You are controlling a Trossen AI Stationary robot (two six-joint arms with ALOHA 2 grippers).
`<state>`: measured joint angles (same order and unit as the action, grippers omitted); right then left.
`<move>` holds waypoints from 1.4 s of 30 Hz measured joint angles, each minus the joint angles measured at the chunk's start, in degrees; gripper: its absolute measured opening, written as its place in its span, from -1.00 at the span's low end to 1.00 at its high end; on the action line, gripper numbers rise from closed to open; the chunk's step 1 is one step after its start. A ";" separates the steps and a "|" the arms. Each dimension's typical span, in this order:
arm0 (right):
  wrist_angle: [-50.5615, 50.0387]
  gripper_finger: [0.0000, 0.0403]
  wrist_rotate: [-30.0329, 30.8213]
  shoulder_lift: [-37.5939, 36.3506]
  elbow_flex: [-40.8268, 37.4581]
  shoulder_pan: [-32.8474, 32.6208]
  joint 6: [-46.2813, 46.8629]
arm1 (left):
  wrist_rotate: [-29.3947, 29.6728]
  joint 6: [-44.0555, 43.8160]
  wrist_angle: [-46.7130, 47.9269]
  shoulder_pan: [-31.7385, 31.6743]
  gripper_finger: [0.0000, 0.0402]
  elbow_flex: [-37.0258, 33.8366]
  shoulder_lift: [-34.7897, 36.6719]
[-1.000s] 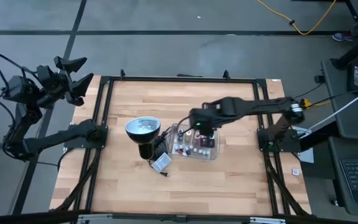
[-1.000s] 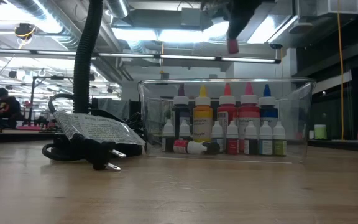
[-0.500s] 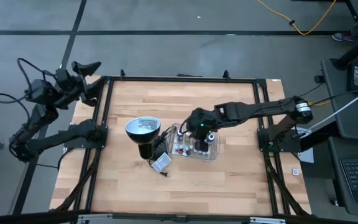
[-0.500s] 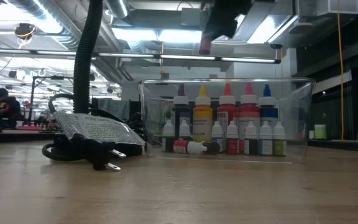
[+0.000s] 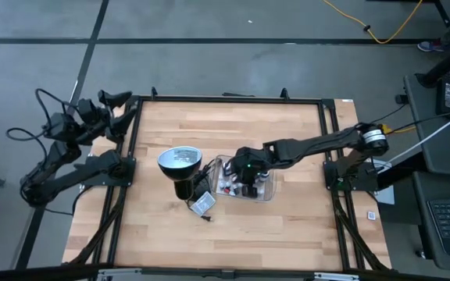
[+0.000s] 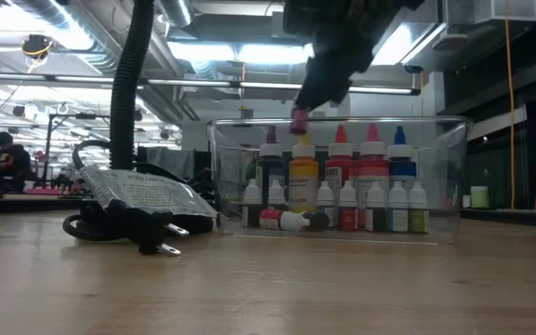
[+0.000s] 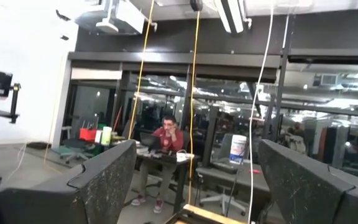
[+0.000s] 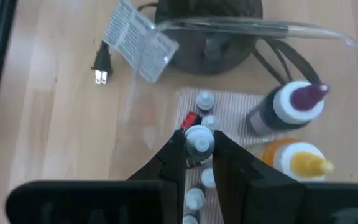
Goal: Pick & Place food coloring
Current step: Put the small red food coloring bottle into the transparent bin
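Note:
A clear tray (image 5: pixel 262 191) at mid-table holds the food coloring: taller bottles (image 6: pixel 340 172) stand in a back row, and small white-capped ones (image 6: pixel 372 207) stand in front. One small bottle lies on its side (image 6: pixel 287 221). My right gripper (image 5: pixel 244 170) hangs over the tray's left part, shut on a small pink bottle (image 6: pixel 300 120) at about rim height. My left gripper (image 5: pixel 109 109) stands open in the air beyond the table's far left corner, with nothing between its fingers. My right gripper pinches the small bottle between its two fingers, just below its white cap (image 8: pixel 199 138). The fingers come slanting down from the table's right. The pink body (image 6: pixel 300 122) sticks out below the fingertips, tilted and clear of the tray and the other bottles.
A black lamp with a round silvery head (image 5: pixel 179 162) stands just left of the tray. Its cord, tag and plug (image 5: pixel 202 204) lie in front of it. The black frame rails (image 5: pixel 131 140) run along the table's edges. Bare wood lies toward the near edge.
My right gripper has sunk toward the tray with the pink bottle and tipped further from straight down, shifting slightly toward the lamp. My left arm has come down and moved closer to the table's far left corner, its gripper still open.

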<state>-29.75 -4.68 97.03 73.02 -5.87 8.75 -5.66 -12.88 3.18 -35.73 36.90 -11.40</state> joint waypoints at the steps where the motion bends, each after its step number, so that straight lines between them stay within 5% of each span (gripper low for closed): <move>1: 0.57 -0.70 0.00 0.25 -0.42 0.00 -0.01 | -0.03 0.00 -0.11 0.00 0.66 -0.58 0.88; 15: 4.07 -0.70 -0.60 7.20 -1.47 0.48 -2.78 | -0.34 -0.23 -0.03 0.00 0.66 -9.26 11.11; 22: 4.34 -0.70 3.54 7.57 -1.47 1.46 -2.86 | -2.36 -1.56 -0.16 0.00 0.66 -11.87 11.32; 42: 1.65 -0.69 3.56 7.57 -0.78 1.77 -1.48 | -2.85 -1.55 -0.40 0.00 0.66 -12.17 11.34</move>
<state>-28.10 -1.13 104.60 72.24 -4.09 7.27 -8.51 -14.44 2.78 -35.73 24.73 -0.05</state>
